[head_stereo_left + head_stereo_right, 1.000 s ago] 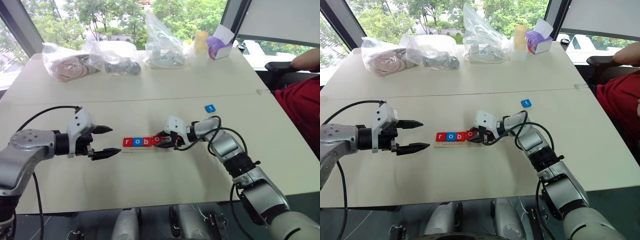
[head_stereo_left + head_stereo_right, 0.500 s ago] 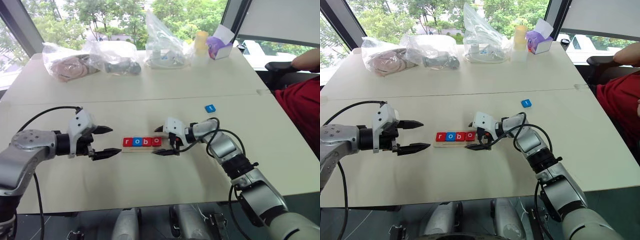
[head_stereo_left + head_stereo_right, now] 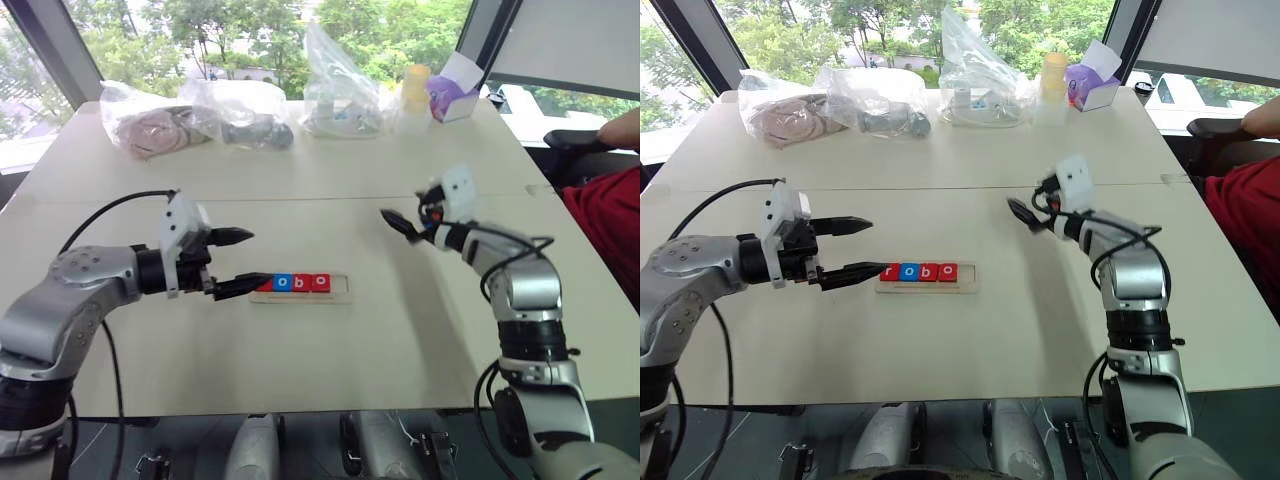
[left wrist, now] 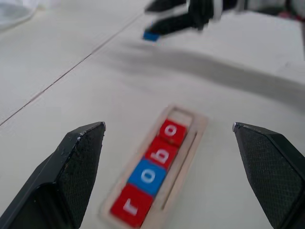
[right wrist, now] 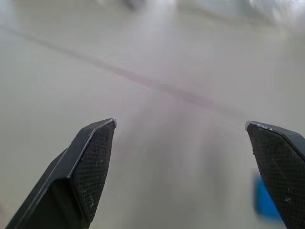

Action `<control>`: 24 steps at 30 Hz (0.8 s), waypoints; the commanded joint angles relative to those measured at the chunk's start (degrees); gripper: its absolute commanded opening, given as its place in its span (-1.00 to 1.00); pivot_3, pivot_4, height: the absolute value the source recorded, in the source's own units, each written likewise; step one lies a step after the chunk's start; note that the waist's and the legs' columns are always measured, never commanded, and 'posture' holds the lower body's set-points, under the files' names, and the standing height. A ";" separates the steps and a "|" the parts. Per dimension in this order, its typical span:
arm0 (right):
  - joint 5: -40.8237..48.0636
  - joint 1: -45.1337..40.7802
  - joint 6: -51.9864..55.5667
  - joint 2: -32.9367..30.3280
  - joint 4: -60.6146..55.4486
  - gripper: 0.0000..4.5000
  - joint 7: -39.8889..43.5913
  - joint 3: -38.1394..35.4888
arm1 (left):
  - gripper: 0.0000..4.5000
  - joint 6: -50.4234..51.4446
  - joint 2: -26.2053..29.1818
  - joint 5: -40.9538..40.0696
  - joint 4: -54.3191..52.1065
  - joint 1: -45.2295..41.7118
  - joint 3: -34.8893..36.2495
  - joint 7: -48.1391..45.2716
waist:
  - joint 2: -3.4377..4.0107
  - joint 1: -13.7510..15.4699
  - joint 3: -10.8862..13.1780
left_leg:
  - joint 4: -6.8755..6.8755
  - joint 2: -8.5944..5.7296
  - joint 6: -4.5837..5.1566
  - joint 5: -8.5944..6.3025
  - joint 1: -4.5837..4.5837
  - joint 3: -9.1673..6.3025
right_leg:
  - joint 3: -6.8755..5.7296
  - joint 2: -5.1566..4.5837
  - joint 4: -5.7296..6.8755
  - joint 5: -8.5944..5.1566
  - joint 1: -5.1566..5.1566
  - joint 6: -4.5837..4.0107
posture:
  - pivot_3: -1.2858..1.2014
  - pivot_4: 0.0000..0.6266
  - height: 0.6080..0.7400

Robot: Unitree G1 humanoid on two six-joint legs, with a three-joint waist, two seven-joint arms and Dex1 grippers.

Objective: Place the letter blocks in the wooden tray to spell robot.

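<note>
Wooden tray [image 3: 300, 289] lies at centre of the head view on the pale counter [image 3: 300, 360], its long axis running left to right across the frame. Four blocks sit in it, touching in a row and reading r, o, b, o: the r block [image 4: 131, 206] red, the first o [image 4: 147, 176] blue, b [image 4: 161, 152] and the second o [image 4: 172, 132] red. Letters stand upright toward the camera. The slot [image 4: 179, 116] at the tray's right end is vacant.

Left gripper [image 3: 238, 262] is open and empty, pointing right along the tray's axis, its lower finger just at the tray's left end, over the r block. Right gripper [image 3: 408, 226] is open and empty at right of centre, well apart from the tray. The blue t block [image 4: 151, 35] lies on the counter beyond the tray, close under the right gripper in the left wrist view; the letter itself is too blurred to read.

Risks, as judged: the left finger could nudge the tray or the r block and skew the row. A slanted grasp on the thin t block could slide it across the counter or drop it. Set in rotated, the block would spoil the word; lowered carelessly, it could ride up on the neighbouring o.
</note>
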 commanded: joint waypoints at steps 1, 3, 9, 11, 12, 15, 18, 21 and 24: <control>-1.49 -2.13 -2.70 -0.19 2.70 0.98 -4.44 -0.40 | 1.00 0.31 -0.40 -0.25 -0.98 -1.41 -1.54 -0.11 | 0.03 -0.76 0.01 | 0.00 0.00 0.00 0.00 0.01 0.04 | 0.05 0.00 0.02 0.00 -0.02 0.01 | 0.03 -0.52 1.00; -3.42 -3.56 -5.57 -0.02 7.80 0.98 -7.49 0.41 | 1.00 0.46 -1.42 -1.00 0.14 -2.89 -1.49 0.28 | 0.03 -1.30 0.01 | 0.00 0.02 0.01 0.00 0.02 -0.03 | 0.04 0.07 0.05 0.00 -0.02 0.01 | 0.03 -0.52 1.00; -3.19 -9.01 -13.63 2.49 23.36 0.98 -10.74 -0.01 | 1.00 0.48 -1.52 -0.59 0.62 -2.87 -1.51 0.14 | 0.01 -1.65 0.00 | -0.02 0.04 0.00 0.01 0.08 -0.03 | 0.06 0.11 0.07 0.02 0.00 0.01 | 0.03 -0.52 1.00; -2.64 -10.84 -15.90 3.13 27.72 0.98 -10.42 -0.19 | 1.00 -0.01 -1.03 0.20 0.97 -2.50 -1.51 0.03 | 0.02 -1.65 0.00 | -0.02 0.04 0.00 0.01 0.07 -0.02 | 0.06 0.11 0.06 0.02 0.00 0.02 | 0.03 -0.52 1.00; -2.57 -11.62 -16.84 3.31 29.59 0.98 -10.29 -0.22 | 1.00 -0.35 -0.78 0.77 1.23 -2.37 -1.60 0.01 | 0.00 -1.68 -0.01 | -0.01 0.04 0.00 0.01 0.07 -0.02 | 0.06 0.10 0.06 0.03 0.01 0.02 | 0.03 -0.52 1.00; -2.15 -13.40 -19.61 3.90 34.03 0.61 -10.05 -0.72 | 1.00 -1.31 0.00 2.13 1.34 -1.50 -1.84 -0.12 | 0.00 -1.72 -0.01 | 0.00 0.04 0.00 0.01 0.11 -0.02 | 0.07 0.10 0.06 0.04 0.05 0.05 | 0.03 -0.52 1.00; -2.58 -13.79 -21.00 3.61 35.47 -0.12 -10.45 -0.30 | 1.00 -1.03 -0.29 1.38 0.64 -0.73 -1.01 0.19 | 0.00 -1.44 -0.01 | 0.00 0.04 0.00 0.01 0.13 -0.02 | 0.08 0.10 0.06 0.04 0.08 0.05 | 0.03 -0.52 1.00; -2.26 -13.92 -21.24 3.64 35.37 -0.48 -11.29 -0.73 | 1.00 -0.93 -0.27 1.19 0.19 -0.23 -0.77 0.38 | -0.01 -1.33 -0.02 | 0.01 0.04 0.00 0.01 0.12 -0.01 | 0.08 0.07 0.04 0.05 0.09 0.06 | 0.03 -0.52 1.00; -2.28 -13.32 -20.40 3.43 32.34 -0.48 -12.15 -0.77 | 1.00 -0.98 -0.27 1.26 -0.06 -0.17 -0.95 0.54 | -0.01 -1.27 -0.01 | 0.01 0.03 0.00 0.01 0.11 -0.03 | 0.08 0.07 0.04 0.05 0.09 0.07 | 0.03 -0.52 1.00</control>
